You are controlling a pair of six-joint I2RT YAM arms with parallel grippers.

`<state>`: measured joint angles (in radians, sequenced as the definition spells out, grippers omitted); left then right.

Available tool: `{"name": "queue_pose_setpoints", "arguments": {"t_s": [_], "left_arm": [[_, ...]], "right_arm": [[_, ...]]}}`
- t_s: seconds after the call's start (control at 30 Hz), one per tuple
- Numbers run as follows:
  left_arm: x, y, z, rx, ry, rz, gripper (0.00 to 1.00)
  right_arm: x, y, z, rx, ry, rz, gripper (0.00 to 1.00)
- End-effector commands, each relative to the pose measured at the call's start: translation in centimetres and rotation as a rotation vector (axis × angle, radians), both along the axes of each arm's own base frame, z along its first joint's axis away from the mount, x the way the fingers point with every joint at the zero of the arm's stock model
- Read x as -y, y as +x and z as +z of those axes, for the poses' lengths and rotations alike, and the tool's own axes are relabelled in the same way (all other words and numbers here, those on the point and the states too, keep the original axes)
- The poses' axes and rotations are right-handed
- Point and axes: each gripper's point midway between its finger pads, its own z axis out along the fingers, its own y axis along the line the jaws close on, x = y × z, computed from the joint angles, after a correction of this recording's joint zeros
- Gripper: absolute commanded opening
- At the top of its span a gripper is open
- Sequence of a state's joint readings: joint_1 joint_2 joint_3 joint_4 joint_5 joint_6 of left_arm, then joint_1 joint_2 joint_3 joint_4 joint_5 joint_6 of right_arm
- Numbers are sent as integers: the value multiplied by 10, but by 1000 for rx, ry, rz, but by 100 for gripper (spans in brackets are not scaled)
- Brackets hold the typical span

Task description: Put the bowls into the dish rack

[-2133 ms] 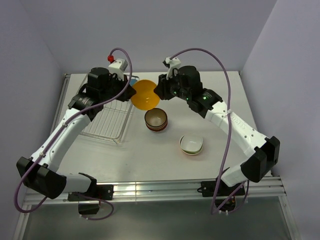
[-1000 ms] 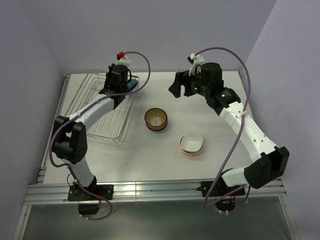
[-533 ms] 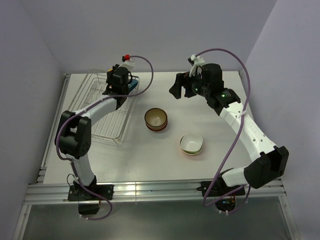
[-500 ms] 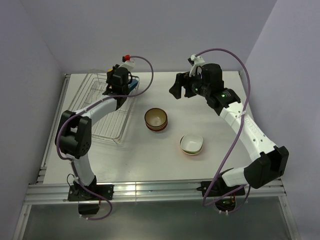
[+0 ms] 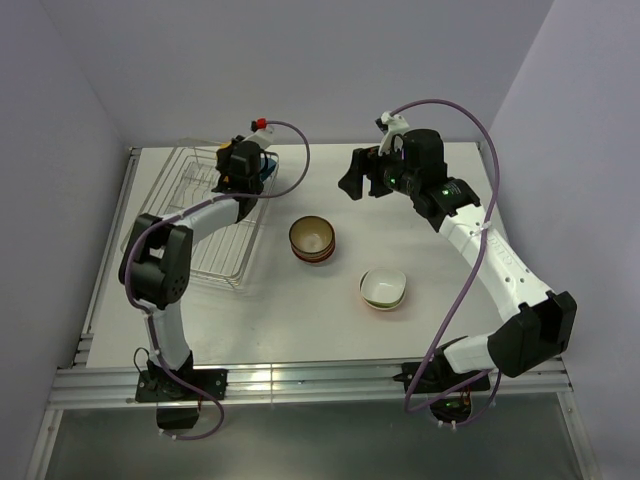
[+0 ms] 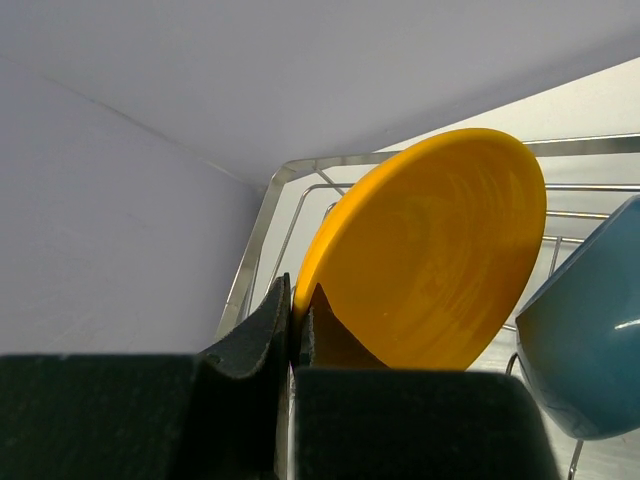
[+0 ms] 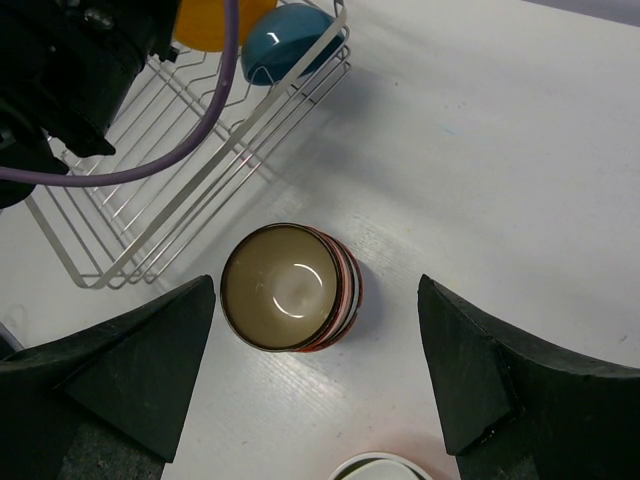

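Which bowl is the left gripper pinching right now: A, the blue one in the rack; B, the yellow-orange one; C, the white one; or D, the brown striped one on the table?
B: in the left wrist view the left gripper is shut on the rim of the yellow-orange bowl, which is tilted on edge in the dish rack beside the blue bowl.

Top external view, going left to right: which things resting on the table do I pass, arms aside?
dish rack → brown striped bowl → white bowl
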<state>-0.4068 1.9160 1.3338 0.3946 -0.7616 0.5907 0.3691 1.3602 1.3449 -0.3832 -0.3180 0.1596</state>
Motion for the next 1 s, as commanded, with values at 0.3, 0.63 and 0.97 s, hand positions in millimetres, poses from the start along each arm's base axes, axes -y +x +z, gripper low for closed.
{"name": "queue_pose_setpoints", "arguments": {"t_s": [0.3,0.63,0.97], "left_arm": [[-18,12,40,123,-20,36,1],[-28,13,30,87,-33,17,1],[-18,13,18,72,-49,0,1]], "right_arm": [[0,3,11,41,23,3,89],[-4,6,8,26,39,9,89],[-2,6,5,22,27,5,89]]}}
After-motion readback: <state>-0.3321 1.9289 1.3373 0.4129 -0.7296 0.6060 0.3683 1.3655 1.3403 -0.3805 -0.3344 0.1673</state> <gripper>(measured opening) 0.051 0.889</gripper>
